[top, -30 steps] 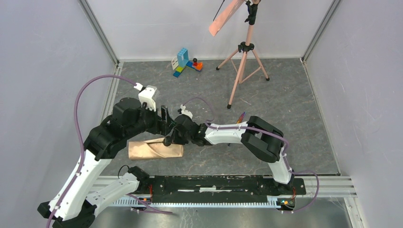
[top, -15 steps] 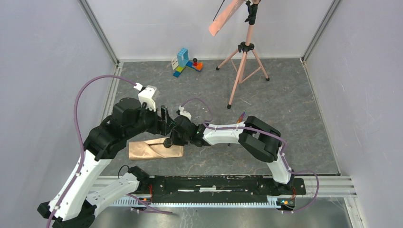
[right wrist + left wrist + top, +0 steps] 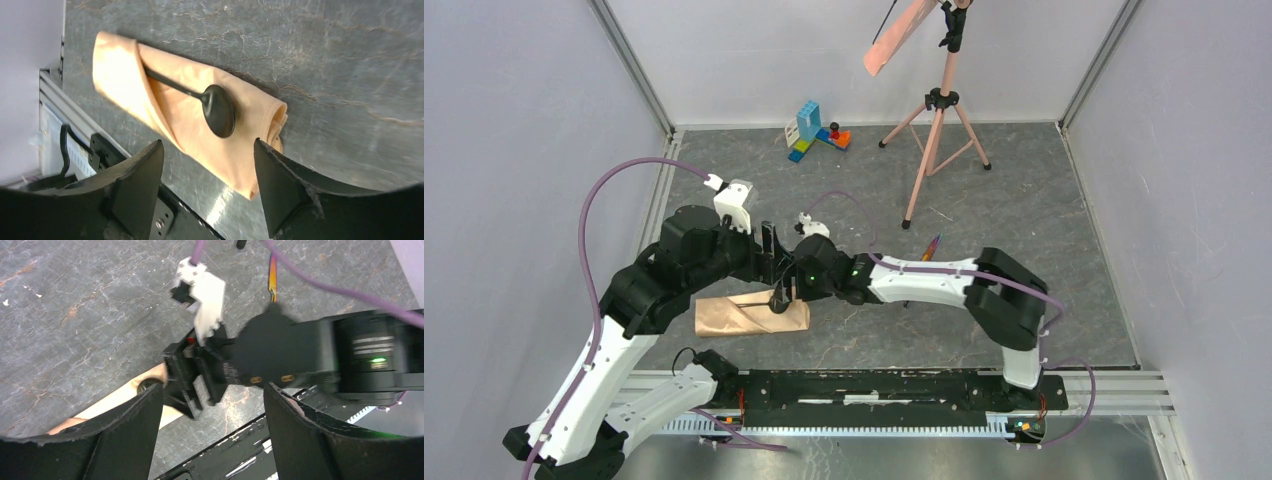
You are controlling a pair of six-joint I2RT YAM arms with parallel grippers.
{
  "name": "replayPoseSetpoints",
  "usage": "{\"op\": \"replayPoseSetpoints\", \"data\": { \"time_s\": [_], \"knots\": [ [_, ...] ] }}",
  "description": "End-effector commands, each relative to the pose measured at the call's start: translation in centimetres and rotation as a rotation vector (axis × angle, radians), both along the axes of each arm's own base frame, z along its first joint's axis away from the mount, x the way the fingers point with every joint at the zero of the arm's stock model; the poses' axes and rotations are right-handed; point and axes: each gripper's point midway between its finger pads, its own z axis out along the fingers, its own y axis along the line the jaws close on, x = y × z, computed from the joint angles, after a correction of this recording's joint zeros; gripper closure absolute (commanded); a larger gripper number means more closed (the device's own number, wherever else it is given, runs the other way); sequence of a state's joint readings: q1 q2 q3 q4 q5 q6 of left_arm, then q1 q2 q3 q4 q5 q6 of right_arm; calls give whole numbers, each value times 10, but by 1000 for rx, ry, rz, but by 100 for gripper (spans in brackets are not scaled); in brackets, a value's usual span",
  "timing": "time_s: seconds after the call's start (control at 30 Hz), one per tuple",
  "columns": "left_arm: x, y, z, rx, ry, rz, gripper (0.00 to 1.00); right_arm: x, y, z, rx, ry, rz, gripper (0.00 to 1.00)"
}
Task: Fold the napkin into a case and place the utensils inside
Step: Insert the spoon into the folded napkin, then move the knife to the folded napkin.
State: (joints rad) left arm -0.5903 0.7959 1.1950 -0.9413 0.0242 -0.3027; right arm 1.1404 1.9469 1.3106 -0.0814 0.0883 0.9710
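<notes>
The napkin, folded into a narrow peach-tan case (image 3: 744,318), lies on the grey table near the front left. In the right wrist view the case (image 3: 175,107) holds the black utensil (image 3: 219,112): its handle runs under a fold and its round end rests on top of the cloth. My right gripper (image 3: 208,142) hovers open just above the case's right end (image 3: 780,298), holding nothing. The left gripper (image 3: 212,390) is open too, poised right behind the right one (image 3: 770,262). The iridescent utensil (image 3: 932,245) lies on the table farther right, also visible in the left wrist view (image 3: 272,277).
A pink tripod (image 3: 934,130) with a salmon strip (image 3: 902,35) on top stands at the back. Coloured toy blocks (image 3: 816,130) sit at the back centre. A black rail (image 3: 894,388) runs along the near edge. Walls enclose the table on three sides.
The right gripper went from shut to open, letting go of the black utensil on the case. Its elbow swung right. The left arm stayed put.
</notes>
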Motion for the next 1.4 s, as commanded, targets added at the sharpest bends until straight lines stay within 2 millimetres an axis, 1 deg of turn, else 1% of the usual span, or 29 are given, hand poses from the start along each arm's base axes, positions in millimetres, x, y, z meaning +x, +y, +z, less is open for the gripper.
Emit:
{"op": "replayPoseSetpoints", "data": {
  "time_s": [0.0,0.07,0.1,0.13,0.17,0.23,0.27,0.3,0.33,0.37,0.4,0.43,0.47,0.5,0.53,0.57,0.6,0.63,0.7,0.73,0.77,0.8,0.83,0.9,0.93,1.03,1.13,1.27,1.37],
  "knots": [
    [6,1,18,-47,-44,40,20,7,-41,58,-69,-262,122,24],
    [6,-2,16,-59,-35,39,20,14,-77,65,-153,-372,153,15],
    [7,-4,15,-70,-29,35,20,21,-102,64,-221,-413,160,10],
    [7,-9,12,-82,-20,20,19,27,-124,59,-288,-448,171,9],
    [7,-14,10,-100,-11,5,18,33,-151,58,-351,-488,175,8],
    [7,-30,0,-142,42,-40,14,42,-199,55,-422,-550,171,6],
    [6,-42,-9,-171,93,-72,14,45,-223,55,-433,-570,151,5],
    [7,-54,-15,-208,127,-101,14,53,-247,56,-432,-570,98,4],
    [6,-67,-28,-245,198,-127,16,59,-272,56,-424,-563,38,2],
    [7,-80,-36,-287,245,-148,17,66,-294,57,-414,-552,-20,2],
    [8,-94,-50,-322,311,-163,19,71,-314,58,-411,-547,-68,2],
    [9,-106,-67,-327,367,-169,20,74,-332,59,-427,-546,-115,2],
    [10,-119,-81,-313,396,-168,20,79,-354,59,-465,-531,-192,2],
    [7,-132,-92,-280,410,-172,19,81,-377,54,-513,-502,-272,2],
    [10,-144,-104,-226,411,-161,18,82,-394,50,-534,-471,-333,2],
    [7,-158,-113,-181,408,-165,18,82,-412,43,-547,-428,-393,2],
    [11,-169,-125,-139,410,-141,18,81,-426,34,-540,-382,-446,2],
    [11,-181,-135,-110,418,-136,18,79,-438,25,-515,-328,-485,2],
    [21,-201,-157,-42,420,-103,18,74,-450,3,-415,-227,-510,3],
    [22,-210,-165,-6,418,-103,19,72,-453,-5,-359,-187,-515,5],
    [29,-217,-176,45,405,-85,19,69,-457,-12,-325,-154,-521,8],
    [35,-227,-181,85,386,-80,20,67,-459,-15,-305,-135,-530,10],
    [38,-232,-187,130,375,-74,21,65,-458,-17,-297,-128,-530,10],
    [45,-247,-195,204,343,-78,23,64,-456,-16,-276,-142,-527,10],
    [51,-253,-201,238,326,-68,23,64,-454,-14,-266,-153,-528,10],
    [61,-262,-224,345,326,-68,26,62,-451,-11,-250,-177,-514,10],
    [68,-271,-233,387,311,-85,31,59,-451,-8,-253,-195,-507,10],
    [69,-280,-250,424,319,-116,36,57,-454,-8,-260,-211,-524,10],
    [64,-283,-266,459,325,-141,46,56,-452,-10,-254,-204,-516,10]
  ]
}}
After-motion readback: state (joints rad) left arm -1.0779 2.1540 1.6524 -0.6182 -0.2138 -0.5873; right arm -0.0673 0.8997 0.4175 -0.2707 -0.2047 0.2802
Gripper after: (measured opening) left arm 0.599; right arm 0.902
